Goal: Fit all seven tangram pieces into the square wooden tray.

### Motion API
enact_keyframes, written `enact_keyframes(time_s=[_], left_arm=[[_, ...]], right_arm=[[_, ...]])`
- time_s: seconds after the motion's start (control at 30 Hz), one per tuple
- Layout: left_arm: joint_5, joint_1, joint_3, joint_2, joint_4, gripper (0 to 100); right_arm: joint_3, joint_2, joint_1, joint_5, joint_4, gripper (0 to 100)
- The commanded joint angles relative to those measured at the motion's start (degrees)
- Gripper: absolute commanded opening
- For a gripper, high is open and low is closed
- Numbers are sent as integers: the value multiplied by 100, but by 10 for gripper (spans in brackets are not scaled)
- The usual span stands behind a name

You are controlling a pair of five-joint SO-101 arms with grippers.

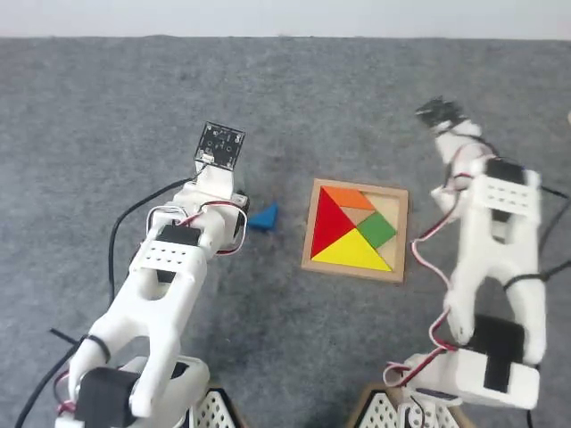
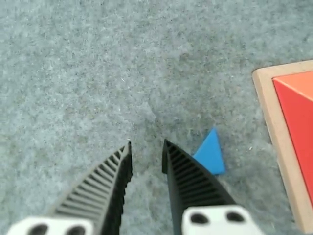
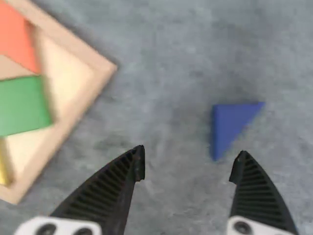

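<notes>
Tray of square wood, partly filled. Left hand off tray's left edge, narrowly parted beside light blue triangle, not around it. Right hand spread wide toward dark blue triangle beyond tray's corner.

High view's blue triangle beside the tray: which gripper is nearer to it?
Left. The left gripper sits right beside the blue triangle; the right gripper is across the tray, on its other side.

Smooth pale wood tray, matt blue triangle, rough grey felt-like cloth.
</notes>
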Motion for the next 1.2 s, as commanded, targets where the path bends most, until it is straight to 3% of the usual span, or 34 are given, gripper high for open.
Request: enact_keyframes(time_s=[0.0, 0.13, 0.33, 0.57, 0.9, 1.17], left_arm=[[-79, 0, -31, -255, -149, 106], [-79, -9, -31, -255, -149, 106], [-79, 18, -31, -255, -149, 106], [-79, -9, -31, -246, -158, 106], [-88, 0, -31, -246, -158, 106], [-88, 0, -31, -246, -167, 106]], right_arm=[[-844, 541, 180, 70, 40, 288], [-1846, 1675, 136, -185, 84, 288], [-3068, 2765, -760, -782, 92, 288], [-3332, 3371, -1288, -853, 514, 286], [-2602, 3257, -1420, -176, 725, 285], [-2365, 2035, -1095, -765, 479, 288]])
